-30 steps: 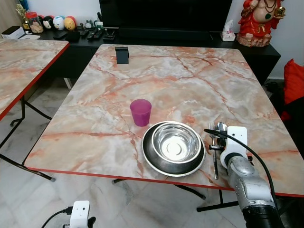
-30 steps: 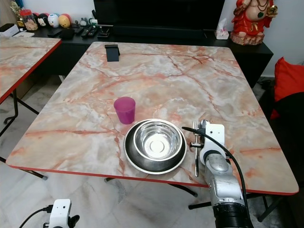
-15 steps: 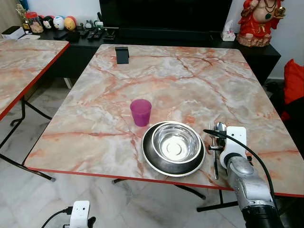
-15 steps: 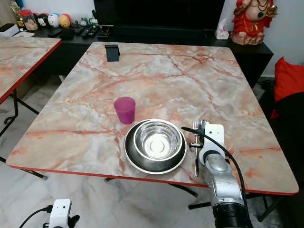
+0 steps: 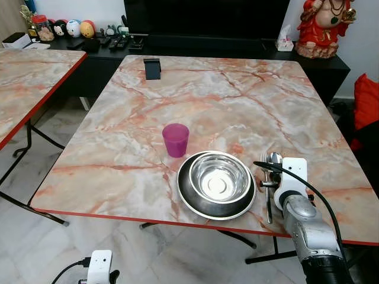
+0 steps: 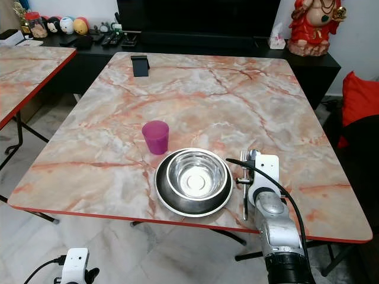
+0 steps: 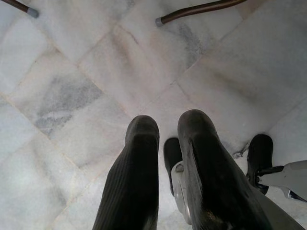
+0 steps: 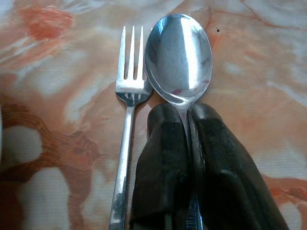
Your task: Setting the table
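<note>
Where the pink-veined marble worktop (image 5: 225, 100) meets its red near edge, a shiny steel bowl (image 5: 219, 177) is set inside a round dark steel plate (image 5: 189, 198). A translucent purple plastic cup (image 5: 176, 139) is stood upright just beyond the plate, toward the robot's left. A polished steel spoon (image 8: 179, 57) and a steel fork (image 8: 128, 120) are laid side by side on the worktop just right of the plate, tines and spoon bowl pointing away from the robot. The right gripper (image 8: 189, 115) is placed over the spoon, its black fingers (image 8: 165, 158) closed on the handle just below the spoon bowl. The left gripper (image 7: 168, 129) is hung low over a pale marble floor (image 7: 86, 72), fingers drawn nearly together and holding nothing. A small black stand (image 5: 152, 68) is noted at the worktop's far left.
</note>
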